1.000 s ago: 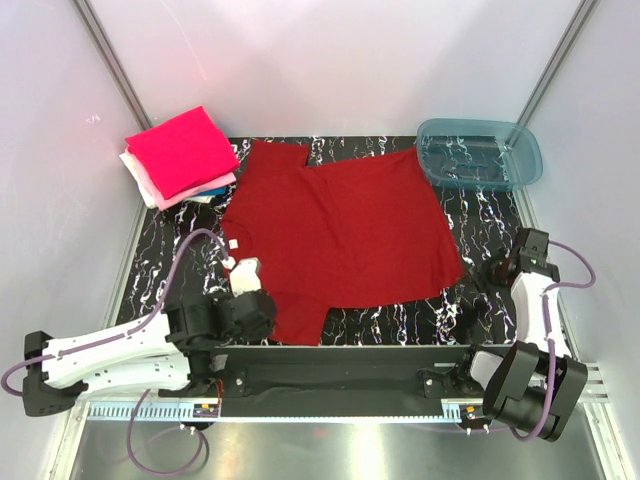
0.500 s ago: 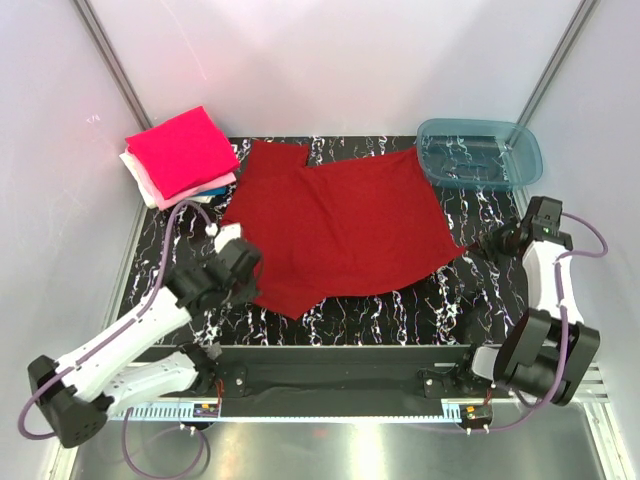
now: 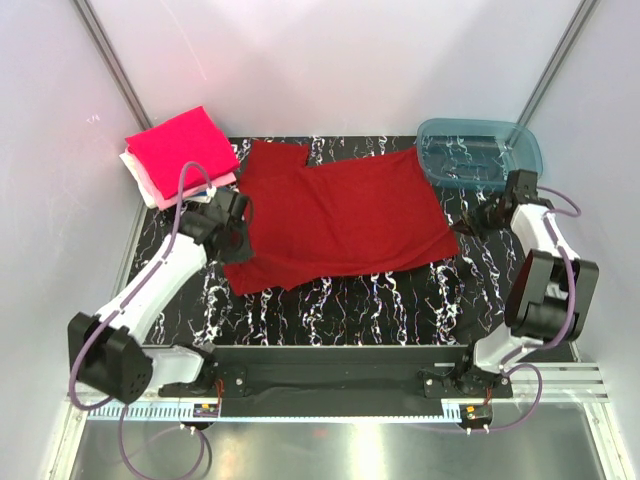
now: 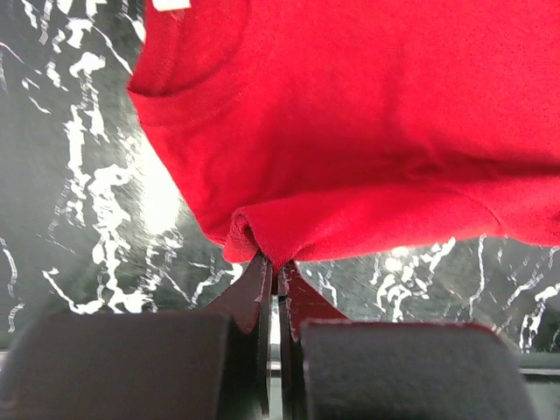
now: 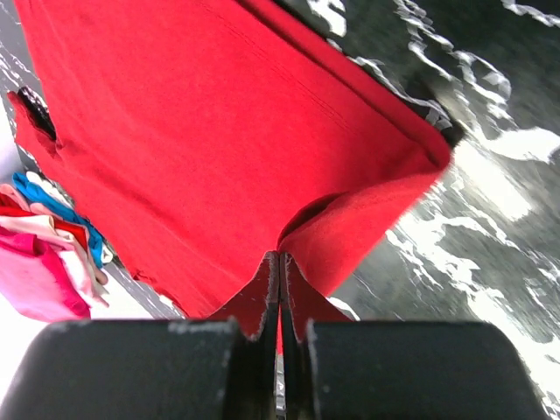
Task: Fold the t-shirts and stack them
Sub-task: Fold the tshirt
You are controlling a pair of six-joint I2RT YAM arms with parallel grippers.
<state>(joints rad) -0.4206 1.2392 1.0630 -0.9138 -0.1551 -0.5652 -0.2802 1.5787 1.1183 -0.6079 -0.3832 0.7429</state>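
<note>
A plain dark red t-shirt (image 3: 335,215) lies spread on the black marbled table, its near part folded over towards the back. My left gripper (image 3: 238,243) is shut on the shirt's left edge (image 4: 271,245), near the collar. My right gripper (image 3: 470,226) is shut on the shirt's right corner (image 5: 350,232), just in front of the tub. A stack of folded tees (image 3: 180,155), magenta-pink on top with pale pink, white and blue below, sits at the back left; it also shows in the right wrist view (image 5: 39,254).
A teal see-through plastic tub (image 3: 480,152) stands at the back right, close to my right arm. White walls close in the table (image 3: 400,300) on three sides. A metal rail (image 3: 330,375) runs along the near edge.
Both grippers have carried the shirt's near edge away from me towards the back. The near sleeve no longer hangs forward; the shirt now lies as a shorter band.
</note>
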